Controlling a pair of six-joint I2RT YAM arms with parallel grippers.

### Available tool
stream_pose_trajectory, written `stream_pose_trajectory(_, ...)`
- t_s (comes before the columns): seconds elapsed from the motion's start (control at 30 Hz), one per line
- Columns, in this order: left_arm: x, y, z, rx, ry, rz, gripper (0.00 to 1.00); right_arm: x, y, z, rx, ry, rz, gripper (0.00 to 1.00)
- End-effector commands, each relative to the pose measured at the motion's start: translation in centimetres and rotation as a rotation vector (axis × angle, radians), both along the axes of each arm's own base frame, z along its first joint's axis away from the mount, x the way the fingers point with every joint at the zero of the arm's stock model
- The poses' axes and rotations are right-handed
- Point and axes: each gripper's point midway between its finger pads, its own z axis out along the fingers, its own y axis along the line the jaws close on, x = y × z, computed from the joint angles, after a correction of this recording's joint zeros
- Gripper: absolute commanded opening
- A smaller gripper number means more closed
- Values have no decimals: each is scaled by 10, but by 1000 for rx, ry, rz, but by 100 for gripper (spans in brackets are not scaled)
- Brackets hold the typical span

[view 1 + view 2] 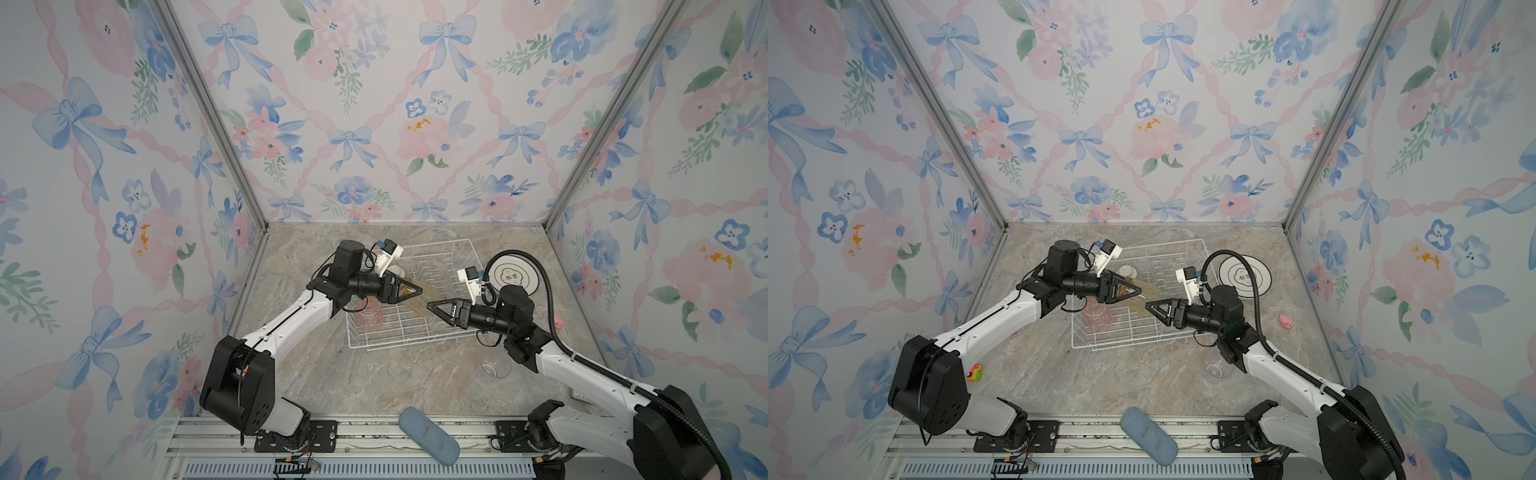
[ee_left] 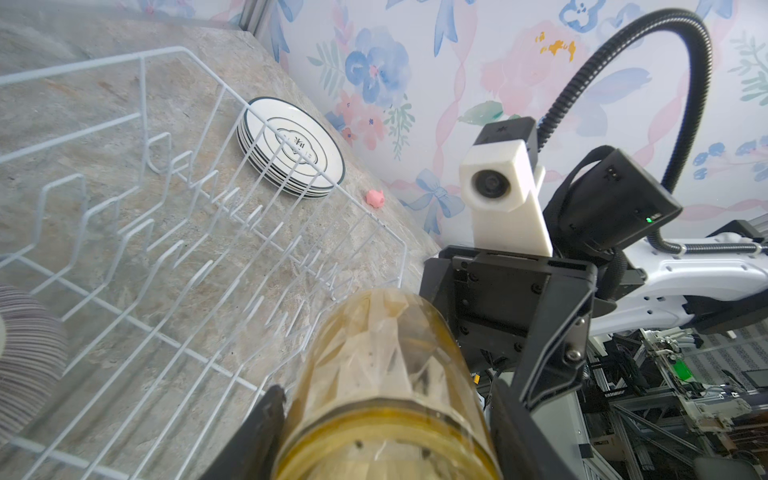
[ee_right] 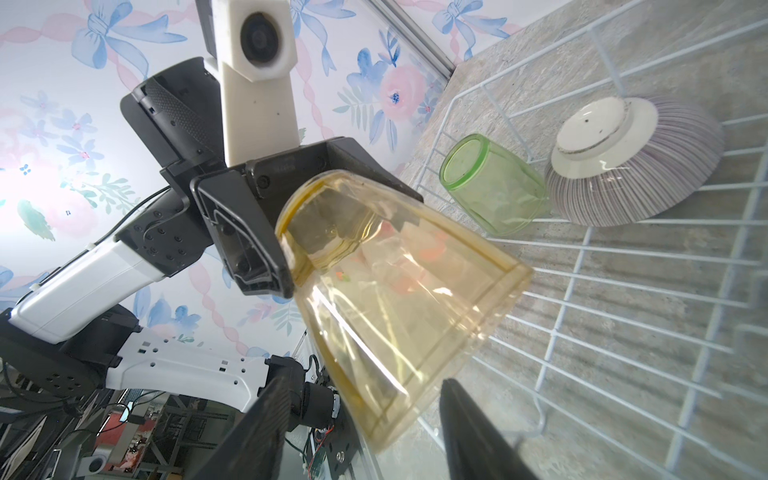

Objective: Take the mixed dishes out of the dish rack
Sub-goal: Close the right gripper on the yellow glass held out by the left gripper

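My left gripper (image 1: 420, 288) (image 2: 386, 419) is shut on the base end of a yellow tumbler (image 1: 417, 298) (image 3: 399, 291), holding it on its side above the white wire dish rack (image 1: 415, 337) (image 2: 141, 83). My right gripper (image 1: 429, 306) (image 3: 365, 384) is open, its fingers on either side of the tumbler's mouth with gaps showing. In the rack lie a pink tumbler (image 1: 370, 318), a green tumbler (image 3: 494, 183) and the upturned striped bowl (image 3: 636, 166). A stack of plates (image 1: 517, 276) (image 2: 291, 145) and a clear tumbler (image 1: 494, 368) stand on the counter to the right.
A small pink toy (image 1: 1285, 321) lies right of the rack near the wall. The blue oblong pad (image 1: 428, 436) overhangs the front rail. A small orange and green toy (image 1: 974, 372) sits by the left arm's base. Walls close in three sides.
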Motion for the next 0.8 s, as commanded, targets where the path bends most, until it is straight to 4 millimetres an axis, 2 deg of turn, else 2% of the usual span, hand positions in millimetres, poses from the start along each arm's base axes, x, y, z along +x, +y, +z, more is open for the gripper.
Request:
stream_pose_trajectory(0.0,-9,-2,30,-115,-54,-51,39,6,2,13,50,-42,9,59)
stream_pose_trajectory(0.4,-8,-5,23,-135,-32,-64,39,14,12,34,183,-78,46,47)
stream_pose_trajectory(0.77,-5,-6,18,-136,-27,-66,38,11,14,49,220,-95,72,14)
